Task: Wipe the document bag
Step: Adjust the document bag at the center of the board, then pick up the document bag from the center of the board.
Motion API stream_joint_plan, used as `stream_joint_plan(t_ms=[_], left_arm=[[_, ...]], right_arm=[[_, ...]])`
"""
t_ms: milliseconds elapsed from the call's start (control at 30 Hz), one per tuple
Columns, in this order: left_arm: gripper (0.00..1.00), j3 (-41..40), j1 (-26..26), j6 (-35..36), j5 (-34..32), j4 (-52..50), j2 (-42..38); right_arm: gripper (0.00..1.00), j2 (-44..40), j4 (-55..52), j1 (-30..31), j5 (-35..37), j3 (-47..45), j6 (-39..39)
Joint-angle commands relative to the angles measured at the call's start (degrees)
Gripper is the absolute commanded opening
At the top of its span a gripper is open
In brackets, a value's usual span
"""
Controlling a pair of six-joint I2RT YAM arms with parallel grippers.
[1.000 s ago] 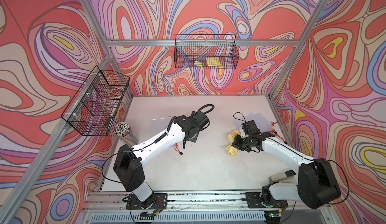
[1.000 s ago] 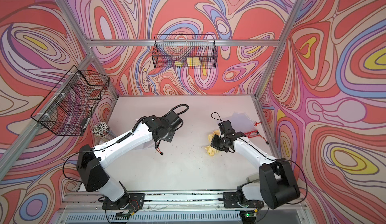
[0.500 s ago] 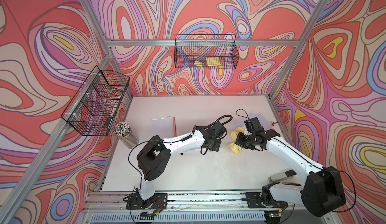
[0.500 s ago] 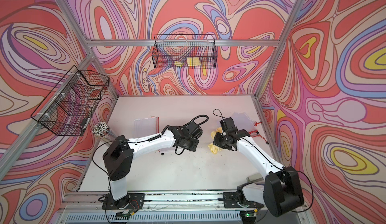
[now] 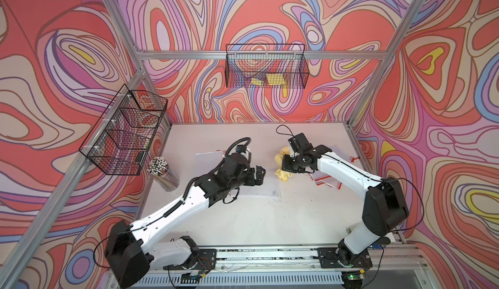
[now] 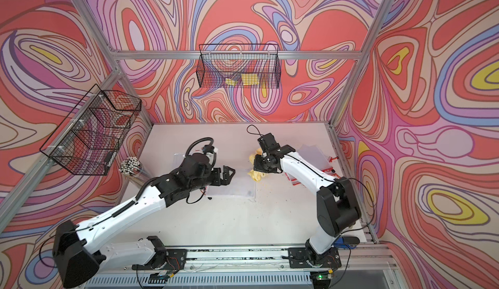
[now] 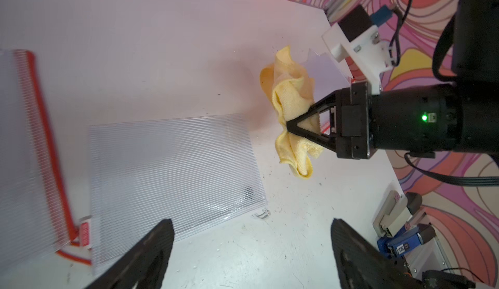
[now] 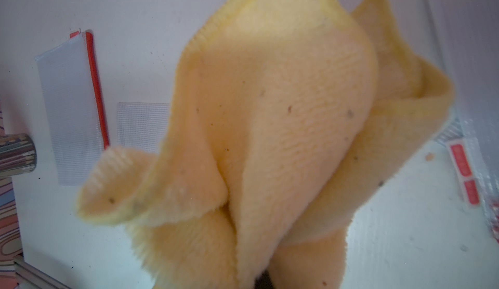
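White table [image 5: 243, 220] bears the clear bag [image 7: 172, 177] flat near its middle, a yellow cloth [image 7: 291, 96] just beside the bag's edge is clamped in the right gripper [image 7: 287, 127], and the left gripper [image 7: 251, 236] hovers over the bag, jaws wide apart.

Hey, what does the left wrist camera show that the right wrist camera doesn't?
Only left wrist: the right gripper shut on the cloth, the left gripper open and empty, and what looks like a stapler. Only right wrist: dark specks on the cloth, close up. Both: the cloth, the clear bag lying flat, and the red-zip bag.
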Motion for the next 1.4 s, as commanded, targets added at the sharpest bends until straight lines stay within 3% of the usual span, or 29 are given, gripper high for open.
stream_joint_plan(t_ms=[0,200,400,600,833,1367], left_arm=[[0.91,-6.48,7.32,-2.71,3.97,-5.62,-2.82],[0.75,-16.54,16.26,-4.32,12.70,-3.54,-6.23],[0.69,-22.72,17.82,-7.73,19.59,2.57,-3.03],[0.57,-30.00,18.41,-13.66,24.79,16.78,2.11],[0.51,-30.20,18.42,-13.58,19.48,15.00,2.04],[0.33,-34.77,18.54,-16.24,11.89,24.84,1.34]], right_arm=[[0.00,9.34,-3.45,4.35,3.09,5.10,-1.59],[0.00,17.70,-1.36,5.46,0.50,4.64,0.01],[0.00,20.96,0.94,5.41,-1.37,2.67,0.53],[0.00,22.37,2.44,5.45,-2.67,1.43,0.97],[0.00,22.79,3.53,5.39,-3.41,0.58,1.23],[0.00,23.69,4.07,5.55,-4.31,0.11,1.40]])
